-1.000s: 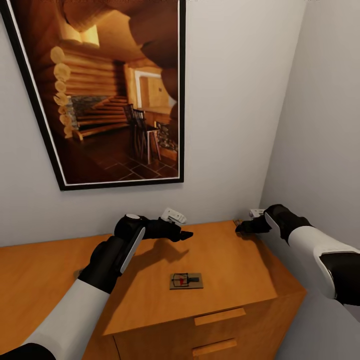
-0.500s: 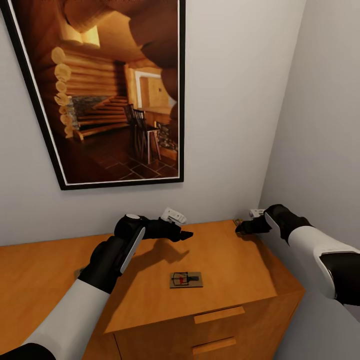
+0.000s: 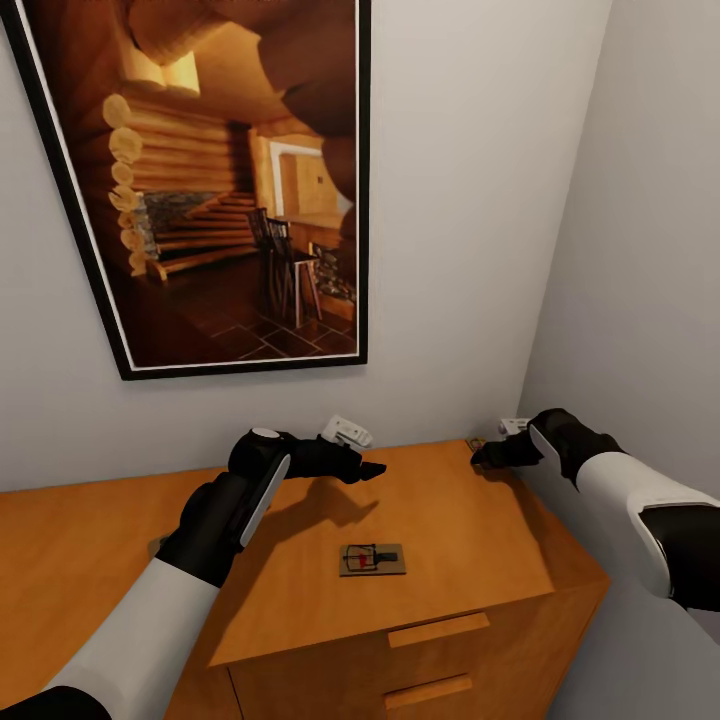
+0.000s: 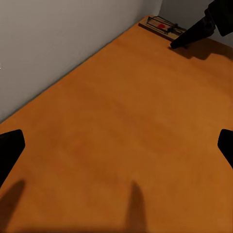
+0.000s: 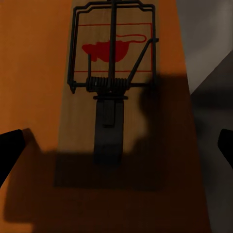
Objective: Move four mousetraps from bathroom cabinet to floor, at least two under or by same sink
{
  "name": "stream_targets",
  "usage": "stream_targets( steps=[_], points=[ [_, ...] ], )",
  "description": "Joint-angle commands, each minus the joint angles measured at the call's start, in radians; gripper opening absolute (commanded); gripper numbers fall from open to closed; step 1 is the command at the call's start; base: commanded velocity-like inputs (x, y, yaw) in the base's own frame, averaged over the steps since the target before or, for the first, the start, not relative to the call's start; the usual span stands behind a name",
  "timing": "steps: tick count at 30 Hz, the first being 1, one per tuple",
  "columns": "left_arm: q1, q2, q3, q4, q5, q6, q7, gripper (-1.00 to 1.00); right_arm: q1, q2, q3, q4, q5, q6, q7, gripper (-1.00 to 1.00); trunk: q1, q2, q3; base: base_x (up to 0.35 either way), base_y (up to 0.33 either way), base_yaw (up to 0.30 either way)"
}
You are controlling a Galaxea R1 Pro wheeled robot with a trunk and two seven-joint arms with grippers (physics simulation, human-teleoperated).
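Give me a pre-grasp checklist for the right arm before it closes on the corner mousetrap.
1. Right gripper open: ok, fingertips spread apart in the right wrist view.
2. Corner mousetrap centred between fingertips: ok.
3. Trap flat on the cabinet top: ok.
4. Fingers low enough to grip: cannot tell.
5. Left gripper clear of it: ok, open over bare wood.
6. Second mousetrap undisturbed near the front edge: ok.
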State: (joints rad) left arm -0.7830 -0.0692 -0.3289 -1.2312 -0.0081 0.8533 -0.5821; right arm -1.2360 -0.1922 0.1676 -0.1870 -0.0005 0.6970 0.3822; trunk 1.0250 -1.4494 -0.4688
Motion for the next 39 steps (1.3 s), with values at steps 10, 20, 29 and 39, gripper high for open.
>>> stream_targets(
  steps=[10, 20, 29, 39],
  points=[
    [-0.001, -0.001, 0.001, -0.001, -0.001, 0.006, -0.003, 1.00, 0.000, -0.002, 0.009, -0.002, 0.003, 0.003, 0.006, 1.00, 0.000, -0.001, -0.001, 0.000, 0.000, 0.000],
    [-0.001, -0.001, 0.001, -0.001, -0.002, 0.006, -0.003, 1.00, 0.000, -0.004, 0.009, -0.002, 0.006, 0.001, 0.006, 1.00, 0.000, -0.001, -0.001, 0.000, 0.000, 0.000],
    [-0.001, -0.001, 0.001, -0.001, -0.003, 0.006, -0.003, 1.00, 0.000, -0.001, 0.004, -0.002, 0.005, -0.003, -0.017, 1.00, 0.000, -0.001, -0.001, 0.000, 0.000, 0.000],
    [-0.001, -0.001, 0.001, -0.001, -0.003, 0.006, -0.003, 1.00, 0.000, 0.003, 0.004, -0.002, 0.004, 0.003, -0.045, 1.00, 0.000, -0.001, -0.001, 0.000, 0.000, 0.000]
  ],
)
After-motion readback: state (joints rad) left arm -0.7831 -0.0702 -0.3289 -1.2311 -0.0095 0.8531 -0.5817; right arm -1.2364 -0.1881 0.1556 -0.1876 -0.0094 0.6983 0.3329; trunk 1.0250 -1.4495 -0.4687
